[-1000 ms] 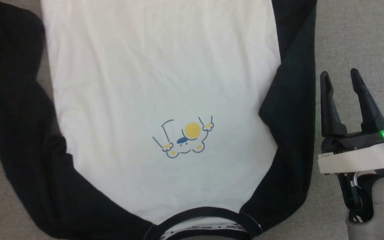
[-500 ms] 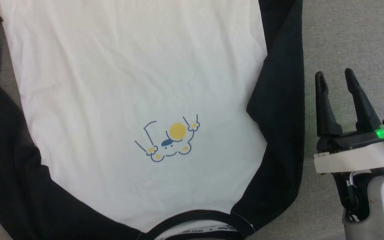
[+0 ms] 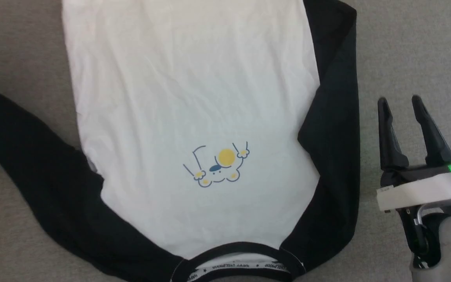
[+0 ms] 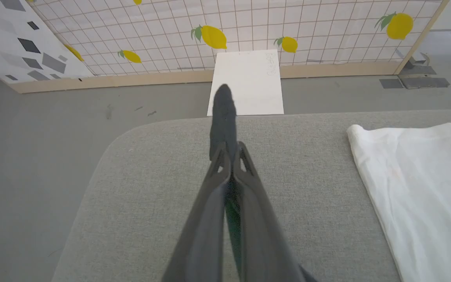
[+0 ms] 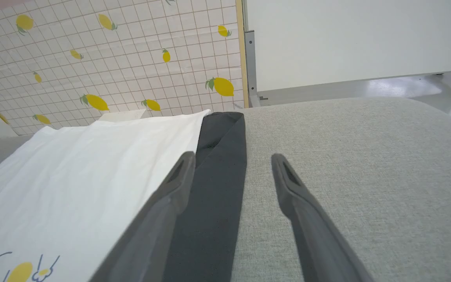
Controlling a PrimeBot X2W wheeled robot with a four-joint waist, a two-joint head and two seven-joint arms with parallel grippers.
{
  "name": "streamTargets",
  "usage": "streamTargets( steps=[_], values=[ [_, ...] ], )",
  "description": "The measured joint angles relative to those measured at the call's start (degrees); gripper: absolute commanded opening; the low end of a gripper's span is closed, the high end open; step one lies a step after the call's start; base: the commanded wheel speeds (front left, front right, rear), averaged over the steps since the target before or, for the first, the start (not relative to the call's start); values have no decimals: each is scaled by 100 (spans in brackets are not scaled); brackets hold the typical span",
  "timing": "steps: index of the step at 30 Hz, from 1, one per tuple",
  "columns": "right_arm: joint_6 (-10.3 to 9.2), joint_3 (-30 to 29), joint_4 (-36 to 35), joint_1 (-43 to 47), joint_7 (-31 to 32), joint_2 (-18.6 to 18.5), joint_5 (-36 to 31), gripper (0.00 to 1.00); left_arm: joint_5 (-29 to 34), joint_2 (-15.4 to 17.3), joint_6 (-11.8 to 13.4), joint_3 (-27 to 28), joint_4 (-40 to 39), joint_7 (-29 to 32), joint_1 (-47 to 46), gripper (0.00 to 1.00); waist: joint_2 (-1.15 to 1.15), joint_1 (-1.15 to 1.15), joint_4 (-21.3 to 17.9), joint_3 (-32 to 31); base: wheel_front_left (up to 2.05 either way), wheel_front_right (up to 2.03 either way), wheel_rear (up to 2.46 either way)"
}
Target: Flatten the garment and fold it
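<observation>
The garment (image 3: 194, 98) lies print side up on the grey padded desk (image 3: 405, 47), with the collar (image 3: 237, 250) nearest the robot and the cartoon print (image 3: 217, 168) upside down in the head view. Change noted: a second ago the left sleeve (image 3: 33, 149) lay close along the white body. It now runs out at a slant toward the robot's left, with bare desk between it and the body's side edge. Part of the shift in the head view is the camera's own, but the sleeve's angle to the body has genuinely altered. Over the same second the left claw (image 4: 229, 147) has gone from wide open to fully closed. In the left wrist view its two fingers meet at the tips and a tongue of dark cloth (image 4: 222, 109) stands out beyond them, which I judge to be the sleeve end, so this claw has hold of the garment there. The right claw (image 3: 399, 101) hangs just beside the right sleeve (image 3: 335, 117), fingers spread wide and holding nothing. That sleeve lies close along the body, as before. Assessment: flattening is in hand, with one sleeve drawn out. The body carries light creases. Folding is not begun, and the right sleeve probably wants the same treatment.
</observation>
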Motion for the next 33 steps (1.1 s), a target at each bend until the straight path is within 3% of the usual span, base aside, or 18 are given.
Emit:
streamTargets(
  steps=[14, 19, 23, 26, 29, 33],
  values=[
    [0, -376, -303, 821, 365, -2, -47, 100, -219, 668, 537, 343, -1550, -268, 1573, 0, 0, -1, 704, -1216, 0, 0, 0],
    [0, -387, -344, 890, 431, -1, -43, 100, -249, 505, 536, 42, -2479, -252, 1766, 0, 0, -1, 1007, -1462, 0, 0, 0],
    [0, -398, -360, 904, 458, 0, -40, 100, 15, -74, 512, -536, -3067, -210, 1745, 0, 0, -1, 1213, -1605, 0, 0, 0],
    [0, -394, -374, 903, 475, 0, -40, 100, 263, -742, 514, -1087, -3259, -134, 1623, 0, 0, -1, 1311, -1681, 0, 0, 0],
    [0, -380, -383, 903, 506, 1, -40, 100, 420, -1561, 493, -1690, -3131, -94, 1417, 0, 0, -1, 1345, -1716, 0, 0, 0],
    [0, -300, -390, 903, 532, 1, -37, 100, 571, -2465, 236, -2391, -2554, -41, 1172, 0, 0, -1, 1279, -1684, 0, 0, 0]
  ],
)
